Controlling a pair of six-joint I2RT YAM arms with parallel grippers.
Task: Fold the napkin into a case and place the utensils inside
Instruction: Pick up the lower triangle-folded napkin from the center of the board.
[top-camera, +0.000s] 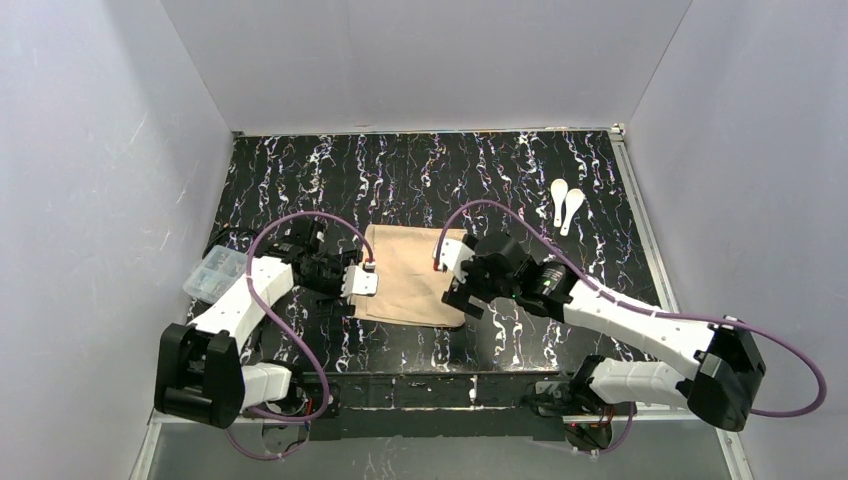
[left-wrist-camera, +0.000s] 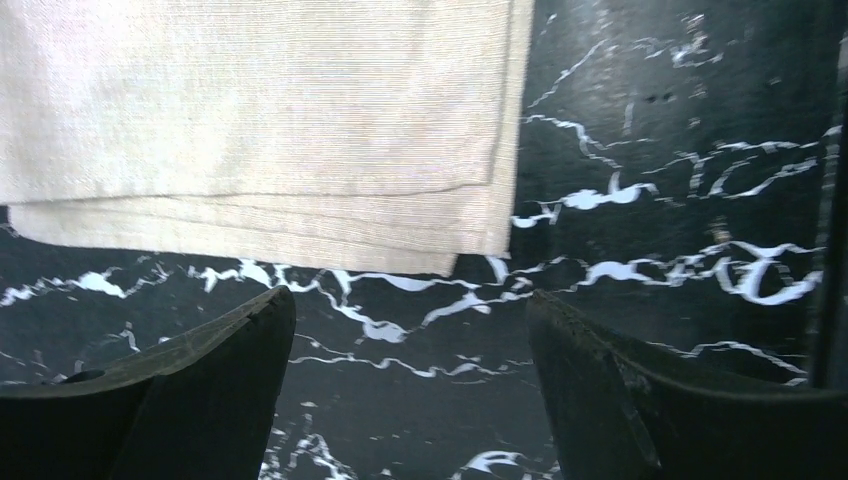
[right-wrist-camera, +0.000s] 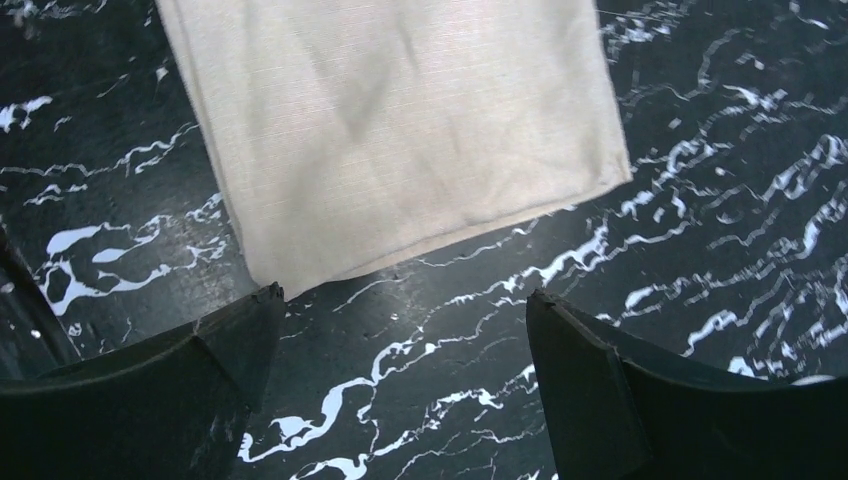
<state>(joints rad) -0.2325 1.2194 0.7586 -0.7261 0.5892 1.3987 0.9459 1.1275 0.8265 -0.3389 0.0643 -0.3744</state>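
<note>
Dark fingers (left-wrist-camera: 200, 380) of the left gripper (left-wrist-camera: 410, 310) fill the bottom of the left wrist view. They are spread wide with only the black, white-veined table (left-wrist-camera: 650, 120) between them, and nothing is held. From the left in the overhead view, a clear plastic compartment box (top-camera: 213, 274) sits at the table's left edge beside the left arm (top-camera: 240, 305). The left gripper stands just beside the left edge of the napkin (top-camera: 410, 275). The napkin, beige-tan cloth folded into a layered rectangle, lies flat near the middle of the table between the two grippers. Its stacked edges show along one side in the left wrist view. At the napkin's right edge stands the right gripper (top-camera: 452, 282), jaws wide apart and empty. In the right wrist view the cloth's corner lies just beside one fingertip (right-wrist-camera: 262, 300); contact cannot be told. At far right lie the utensils (top-camera: 566, 205), two white spoons close together, well apart from the napkin.
</note>
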